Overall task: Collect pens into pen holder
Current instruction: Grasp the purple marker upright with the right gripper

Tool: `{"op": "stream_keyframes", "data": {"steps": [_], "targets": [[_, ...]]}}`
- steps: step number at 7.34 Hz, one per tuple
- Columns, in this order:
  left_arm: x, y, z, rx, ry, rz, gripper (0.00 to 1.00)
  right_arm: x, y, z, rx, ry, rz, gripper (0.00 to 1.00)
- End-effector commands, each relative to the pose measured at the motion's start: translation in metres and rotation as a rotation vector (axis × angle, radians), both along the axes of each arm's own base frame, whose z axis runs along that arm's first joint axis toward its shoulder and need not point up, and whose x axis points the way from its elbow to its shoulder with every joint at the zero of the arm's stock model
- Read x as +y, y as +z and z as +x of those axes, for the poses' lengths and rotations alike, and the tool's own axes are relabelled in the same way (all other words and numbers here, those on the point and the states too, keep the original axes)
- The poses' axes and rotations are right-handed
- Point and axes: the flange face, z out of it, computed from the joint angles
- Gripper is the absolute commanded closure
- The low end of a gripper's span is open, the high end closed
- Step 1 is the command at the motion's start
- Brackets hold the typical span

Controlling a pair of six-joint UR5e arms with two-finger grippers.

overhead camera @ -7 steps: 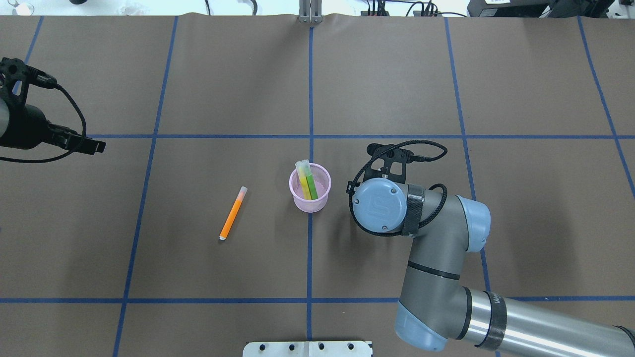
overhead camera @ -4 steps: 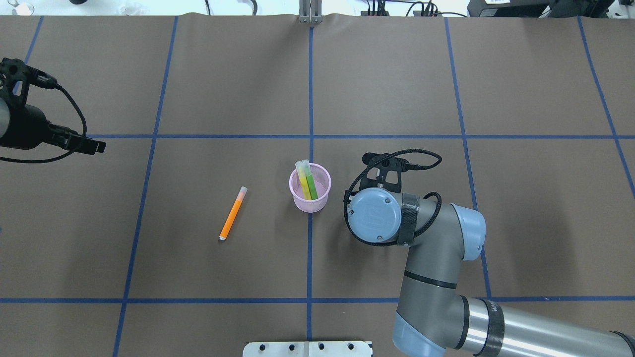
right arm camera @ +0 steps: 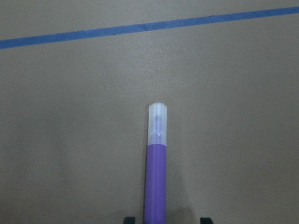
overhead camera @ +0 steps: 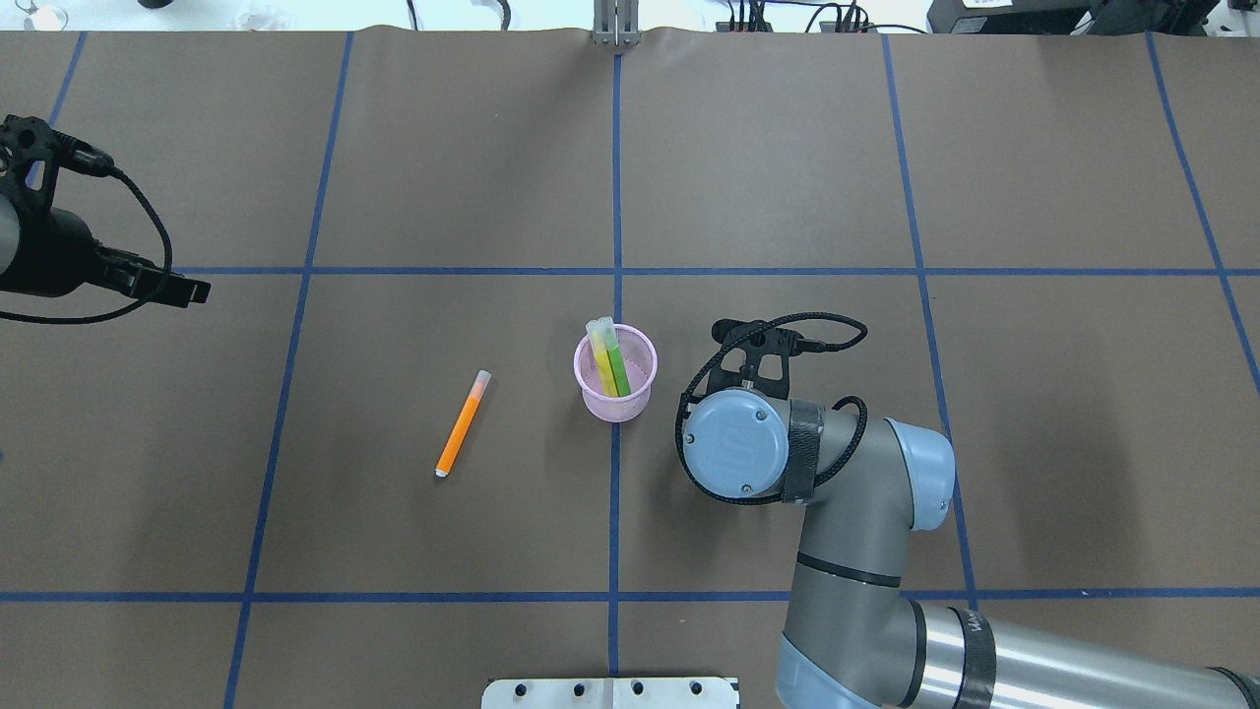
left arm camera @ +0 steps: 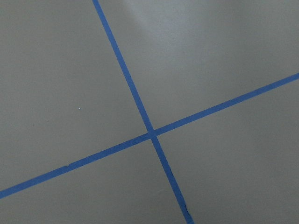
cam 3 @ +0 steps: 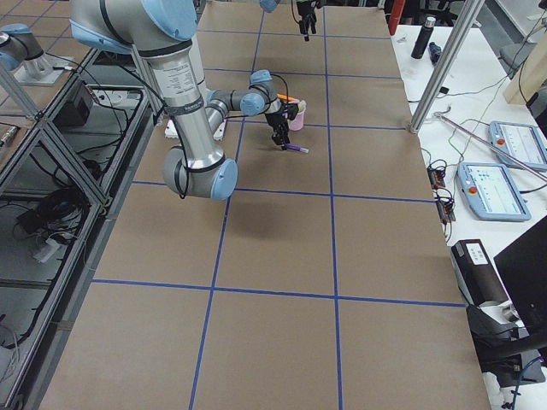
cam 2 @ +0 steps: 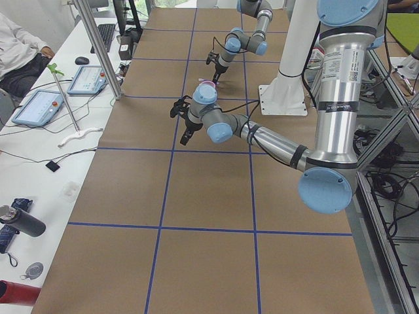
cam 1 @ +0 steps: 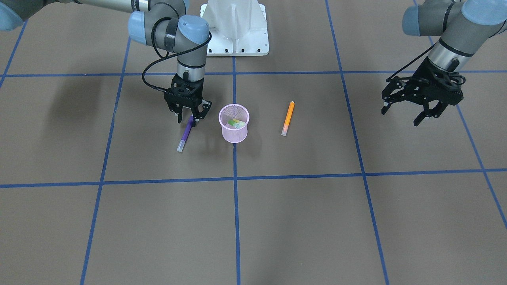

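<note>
The pink mesh pen holder (cam 1: 233, 123) stands near the table's middle and holds a yellow pen (overhead camera: 600, 359) and a green pen (overhead camera: 617, 362). A purple pen (cam 1: 185, 135) lies flat beside it; the right arm hides it in the overhead view. My right gripper (cam 1: 187, 120) is open and low, its fingers astride the pen's end away from the cap. The right wrist view shows the purple pen (right arm camera: 156, 179) between the two fingertips (right arm camera: 129, 219), with gaps on both sides. An orange pen (overhead camera: 462, 424) lies on the holder's other side. My left gripper (cam 1: 402, 113) is open, empty and far off.
The white robot base (cam 1: 236, 27) stands behind the holder. Blue tape lines (left arm camera: 152, 134) cross the brown table cover. The right arm's elbow (overhead camera: 856, 532) hangs over the table near the robot's edge.
My right wrist has moved a little toward the robot's side, over the purple pen. The left arm, the holder and the orange pen have not moved.
</note>
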Motion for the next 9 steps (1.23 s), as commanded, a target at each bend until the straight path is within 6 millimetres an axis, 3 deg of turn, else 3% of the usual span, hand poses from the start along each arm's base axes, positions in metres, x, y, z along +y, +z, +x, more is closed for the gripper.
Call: {"op": "stream_keyframes", "data": {"steps": [1, 2, 5, 7, 9], "targets": [[0.0, -0.001, 0.001, 0.001, 0.001, 0.001, 0.0, 0.001, 0.0, -0.001, 0.0, -0.006, -0.001, 0.82], [0.0, -0.001, 0.001, 0.001, 0.001, 0.001, 0.0, 0.001, -0.002, 0.0, -0.004, -0.006, 0.001, 0.86], [0.0, -0.001, 0.001, 0.002, 0.001, 0.002, 0.0, 0.001, -0.001, 0.0, -0.001, -0.014, 0.004, 0.81], [0.0, -0.002, 0.001, 0.003, 0.001, 0.005, 0.0, 0.001, -0.008, 0.005, -0.013, -0.009, 0.011, 1.0], [0.0, -0.003, 0.001, 0.005, 0.0, 0.005, 0.0, -0.015, -0.022, 0.031, -0.022, -0.026, 0.061, 1.0]]}}
